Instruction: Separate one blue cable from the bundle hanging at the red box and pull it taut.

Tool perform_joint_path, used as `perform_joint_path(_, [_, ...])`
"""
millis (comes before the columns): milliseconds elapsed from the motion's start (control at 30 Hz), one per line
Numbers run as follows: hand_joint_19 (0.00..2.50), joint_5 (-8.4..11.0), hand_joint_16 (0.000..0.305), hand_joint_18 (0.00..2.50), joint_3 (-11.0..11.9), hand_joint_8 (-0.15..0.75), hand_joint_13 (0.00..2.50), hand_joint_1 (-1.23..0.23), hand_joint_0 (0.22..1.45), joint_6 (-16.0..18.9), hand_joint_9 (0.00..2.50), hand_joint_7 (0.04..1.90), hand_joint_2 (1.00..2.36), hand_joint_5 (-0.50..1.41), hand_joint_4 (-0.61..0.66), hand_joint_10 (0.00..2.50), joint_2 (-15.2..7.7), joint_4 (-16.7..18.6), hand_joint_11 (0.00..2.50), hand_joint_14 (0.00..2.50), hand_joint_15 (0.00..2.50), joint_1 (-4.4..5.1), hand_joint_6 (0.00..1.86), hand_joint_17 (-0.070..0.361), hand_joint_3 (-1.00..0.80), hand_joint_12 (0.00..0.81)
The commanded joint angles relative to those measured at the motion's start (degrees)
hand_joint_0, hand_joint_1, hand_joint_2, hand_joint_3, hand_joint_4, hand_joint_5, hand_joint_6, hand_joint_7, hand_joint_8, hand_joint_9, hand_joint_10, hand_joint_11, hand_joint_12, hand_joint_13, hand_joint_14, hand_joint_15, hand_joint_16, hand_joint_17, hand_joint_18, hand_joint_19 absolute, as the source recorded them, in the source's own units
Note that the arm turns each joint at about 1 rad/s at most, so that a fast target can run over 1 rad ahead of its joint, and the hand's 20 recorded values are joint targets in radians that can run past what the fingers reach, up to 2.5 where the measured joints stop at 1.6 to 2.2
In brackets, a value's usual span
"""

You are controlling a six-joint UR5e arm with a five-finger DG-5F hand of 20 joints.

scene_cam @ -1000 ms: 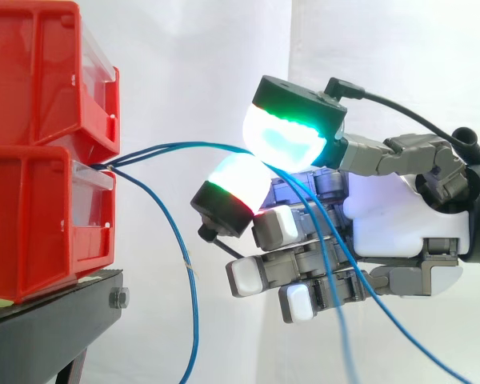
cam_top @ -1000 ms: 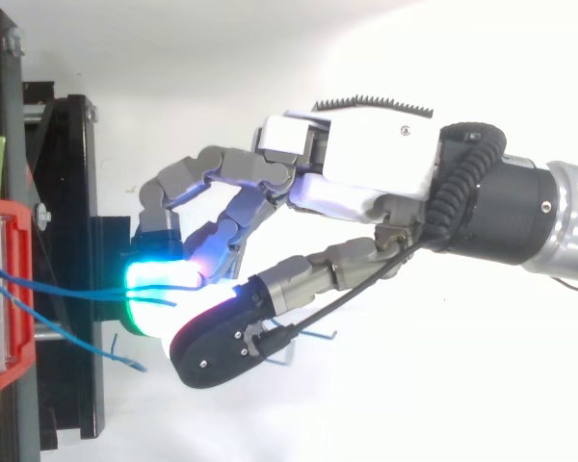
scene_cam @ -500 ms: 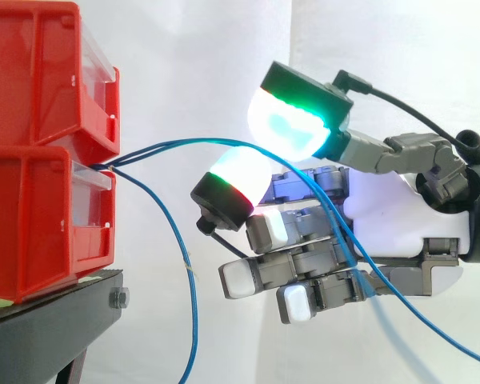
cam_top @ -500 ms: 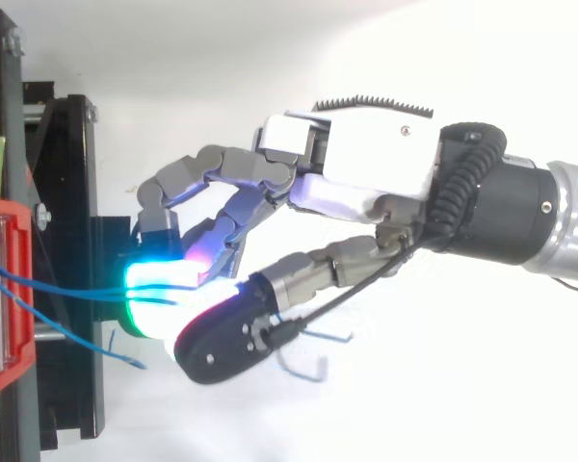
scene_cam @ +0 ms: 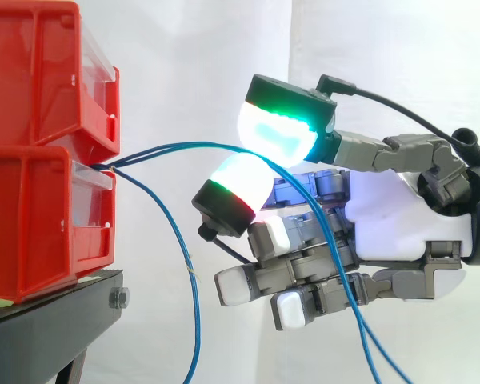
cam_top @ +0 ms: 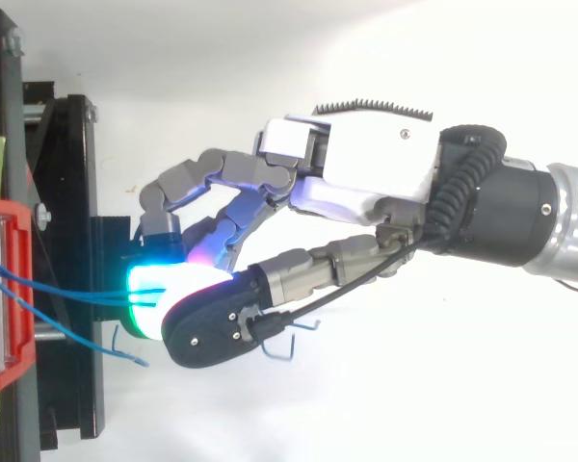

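Three blue cables (scene_cam: 194, 144) leave two stacked red bins (scene_cam: 40, 216) at 9 o'clock. One hanging cable (scene_cam: 195, 304) drops toward 6 o'clock, and two cross in front of the hand (scene_cam: 400, 220). The hand lies horizontal with its fingers curled, and two glowing pads (scene_cam: 276, 134) pinch that pair.

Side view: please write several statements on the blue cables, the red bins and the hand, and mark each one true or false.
The red bins are stacked on a black stand. True.
Every blue cable runs to the hand. False: one hanging cable drops beside the stand, apart from the hand.
The two cables reaching the hand are straight and taut. False: they arch upward on the way.
The cables come out where the upper bin meets the lower one. True.
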Motion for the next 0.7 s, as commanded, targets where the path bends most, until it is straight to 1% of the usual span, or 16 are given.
perform_joint_path(0, [0.71,-0.02,0.039,0.73,0.0,0.299,0.67,-0.86,0.7,0.0,0.88,1.2,1.02,-0.21,0.06,0.02,0.0,-0.1,0.82,0.02,0.58,0.11,0.88,0.088,-0.26,0.29])
perform_joint_path(67, [0.7,-0.02,0.039,0.74,0.0,0.291,0.66,-0.87,0.72,0.0,0.87,1.17,1.01,-0.21,0.04,0.02,0.0,-0.1,0.81,0.02,0.57,0.02,0.88,0.089,-0.3,0.287])
perform_joint_path(133, [0.69,0.07,0.039,0.73,0.0,0.279,0.65,-0.87,0.74,0.0,0.85,1.12,1.01,-0.21,0.04,0.02,0.0,-0.1,0.8,0.02,0.57,0.02,0.88,0.088,-0.37,0.284])
perform_joint_path(267, [0.69,0.33,0.039,0.72,0.0,0.272,0.64,-0.87,0.77,0.0,0.84,1.12,1.0,-0.2,0.02,0.02,0.0,-0.1,0.8,0.02,0.57,0.02,0.87,0.088,-0.45,0.281])
perform_joint_path(333, [0.68,0.42,0.039,0.73,0.0,0.275,0.64,-0.86,0.78,-0.2,0.84,1.1,1.0,-0.2,0.04,0.02,-0.1,-0.1,0.79,0.02,0.56,0.02,0.86,0.088,-0.5,0.28])
perform_joint_path(467, [0.68,0.42,0.039,0.75,0.0,0.273,0.64,-0.88,0.78,-0.3,0.85,1.18,1.0,-0.2,0.06,0.02,-0.1,-0.3,0.8,0.02,0.56,-0.06,0.86,0.089,-0.5,0.279])
perform_joint_path(500, [0.67,0.42,0.039,0.75,0.0,0.272,0.64,-0.88,0.76,-0.4,0.85,1.17,1.0,-0.2,0.07,0.02,0.0,-0.3,0.8,0.02,0.56,-0.06,0.86,0.089,-0.5,0.279])
perform_joint_path(667, [0.71,0.42,0.038,0.75,0.0,0.279,0.65,-0.84,0.59,-0.5,0.86,1.18,1.0,-0.18,0.1,0.02,0.0,-0.2,0.79,0.02,0.57,-0.06,0.85,0.086,-0.5,0.274])
